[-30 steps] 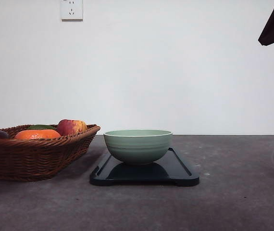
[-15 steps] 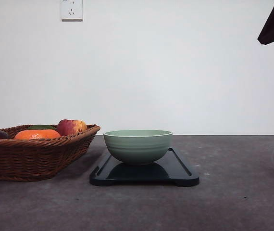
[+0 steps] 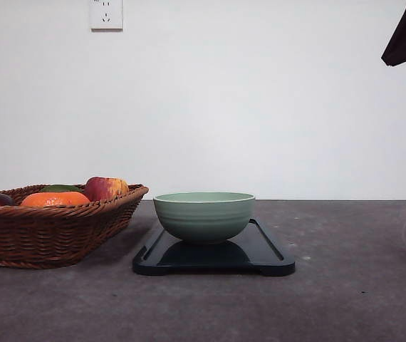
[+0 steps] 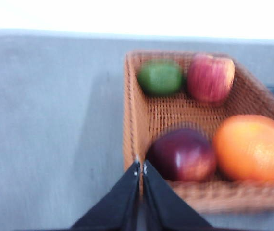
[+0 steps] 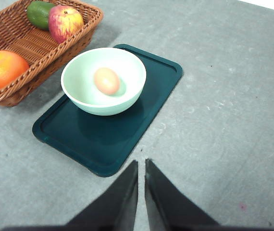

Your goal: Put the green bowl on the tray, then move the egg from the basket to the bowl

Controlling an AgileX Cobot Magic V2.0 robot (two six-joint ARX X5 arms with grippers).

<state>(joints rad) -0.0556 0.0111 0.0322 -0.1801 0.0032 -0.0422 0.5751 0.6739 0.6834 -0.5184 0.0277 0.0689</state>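
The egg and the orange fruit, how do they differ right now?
The egg lies inside the green bowl on the tray; the orange fruit sits in the basket. The egg is pale reddish-tan and oval; the orange fruit is bright orange and round. The egg looks clearly smaller. Both rest untouched, apart from either gripper.

Lighting even and bright; one wrist picture blurred.

Front view: sharp, soft shadow under the tray [image 3: 267, 253] on the dark counter [image 3: 345, 299]; white wall evenly lit. Left wrist view: soft blur throughout; the basket [image 4: 142, 120] just beyond the left pincer [image 4: 140, 168] still shows its weave, far background overexposed. Right wrist view: sharp; the green bowl [image 5: 81, 96] beyond the right pincer [image 5: 141, 164] casts a faint shadow on the glossy tray.
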